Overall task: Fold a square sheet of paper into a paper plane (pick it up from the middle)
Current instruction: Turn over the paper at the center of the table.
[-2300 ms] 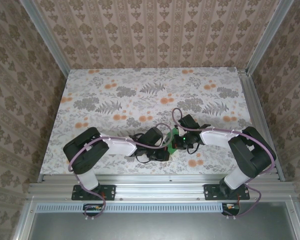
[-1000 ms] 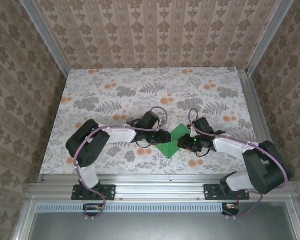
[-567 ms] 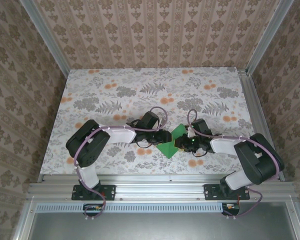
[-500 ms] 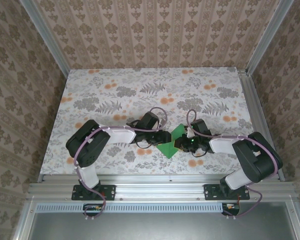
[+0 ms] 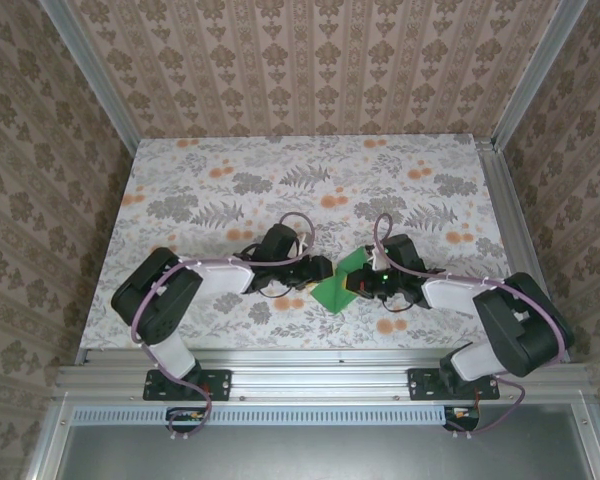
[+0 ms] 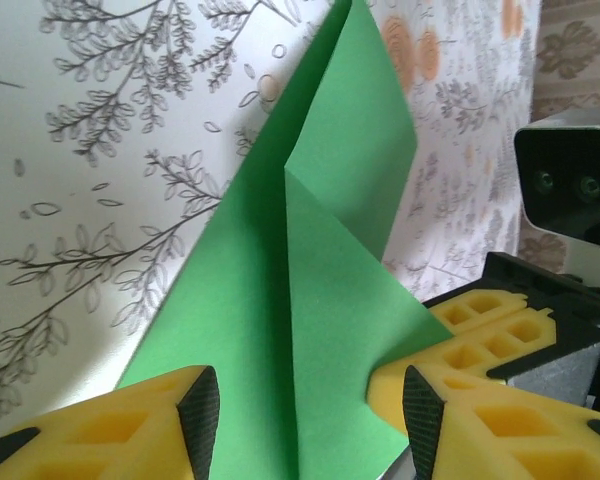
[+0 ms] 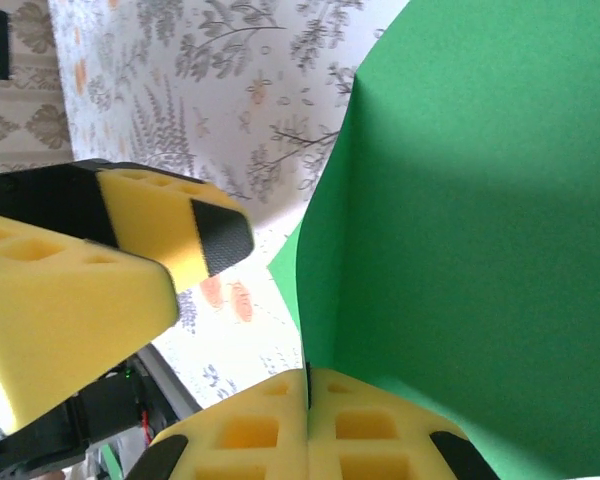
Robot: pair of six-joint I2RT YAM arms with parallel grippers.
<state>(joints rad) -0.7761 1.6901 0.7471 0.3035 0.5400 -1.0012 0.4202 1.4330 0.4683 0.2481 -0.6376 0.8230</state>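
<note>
The square sheet of paper [image 5: 332, 291], creased into a smaller green shape, lay on the floral tabletop [image 5: 280, 180] at 6 o'clock from its centre, near the aluminium rail [image 5: 320, 372] along the near edge. The left gripper [image 5: 317, 269] met it from 9 o'clock and the right gripper [image 5: 354, 283] from 3 o'clock. In the overhead view their black bodies covered both side edges of the sheet.

The left gripper's yellow foam fingers [image 6: 130, 425] stood apart, with the paper's folded flap and crease lying between them. The right gripper's fingers [image 7: 370, 435] were pressed together on a raised edge of the sheet, pinching it. In the right wrist view that lifted green panel blocked much of the tabletop, and one left finger sat near the pinch at 9 o'clock. The right arm's wrist camera [image 6: 568, 185] stood at 2 o'clock in the left wrist view. Wallpapered walls [image 5: 310, 60] enclosed the table on three sides.
</note>
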